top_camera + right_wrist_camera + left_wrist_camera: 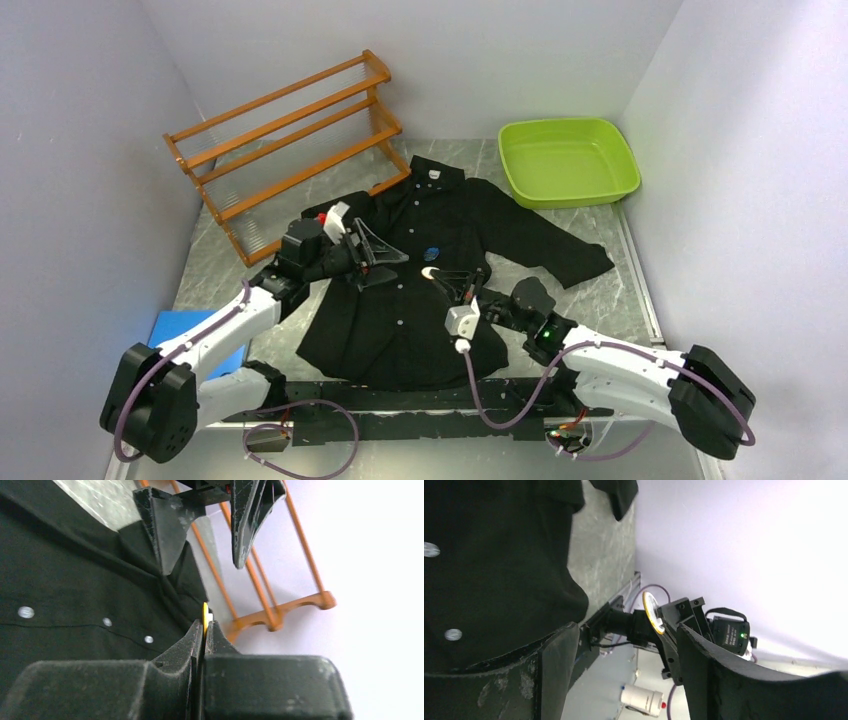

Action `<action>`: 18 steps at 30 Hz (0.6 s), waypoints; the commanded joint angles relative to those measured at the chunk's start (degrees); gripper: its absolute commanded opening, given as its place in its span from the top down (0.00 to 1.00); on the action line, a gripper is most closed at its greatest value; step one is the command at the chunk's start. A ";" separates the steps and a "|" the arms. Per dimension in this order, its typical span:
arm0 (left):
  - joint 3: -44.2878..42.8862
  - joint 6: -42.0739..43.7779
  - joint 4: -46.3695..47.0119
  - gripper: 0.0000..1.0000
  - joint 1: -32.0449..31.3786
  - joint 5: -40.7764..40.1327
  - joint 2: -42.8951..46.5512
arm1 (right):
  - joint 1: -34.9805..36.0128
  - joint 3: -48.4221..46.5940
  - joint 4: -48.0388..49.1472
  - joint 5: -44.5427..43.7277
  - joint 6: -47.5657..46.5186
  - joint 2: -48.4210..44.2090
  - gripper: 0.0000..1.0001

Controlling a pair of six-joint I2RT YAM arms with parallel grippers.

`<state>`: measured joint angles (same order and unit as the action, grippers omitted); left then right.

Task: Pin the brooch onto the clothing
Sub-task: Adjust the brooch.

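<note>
1. The black long-sleeved button-up shirt (500,215) lies flat on the middle of the tabletop (215,265).
2. The right pincer (436,275), closed tight, grips the small round yellow-rimmed brooch (205,614) over the shirt front.
3. The left pincer (385,263) stands wide and empty just beside it; I think it should grip the brooch.

Top external: high, behind the near edge, looks down on the whole table (620,290). Left wrist: low, close over the shirt (499,555), faces the right gripper (658,622). Right wrist: equally low, faces the left gripper (207,535). All share shirt.
</note>
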<state>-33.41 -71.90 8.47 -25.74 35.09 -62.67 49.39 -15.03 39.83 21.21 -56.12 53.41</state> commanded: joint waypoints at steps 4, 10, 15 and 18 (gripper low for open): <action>-2.34 -5.67 10.52 0.32 -6.13 -0.27 -2.23 | 5.46 0.75 7.14 -9.45 -16.46 0.98 1.00; -0.46 -9.75 19.81 0.45 -7.07 0.14 -5.52 | 8.25 1.09 7.65 -11.54 -19.80 1.72 1.00; -1.45 -10.06 20.69 0.62 -8.36 -0.29 -7.32 | 8.98 0.85 7.95 -12.22 -19.84 1.94 1.00; -2.01 -10.13 21.37 0.70 -9.37 -0.35 -8.22 | 9.20 0.77 8.22 -12.80 -19.46 2.10 1.00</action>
<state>-33.76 -81.28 25.52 -33.82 34.72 -69.95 58.06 -14.28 44.38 9.78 -74.74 55.44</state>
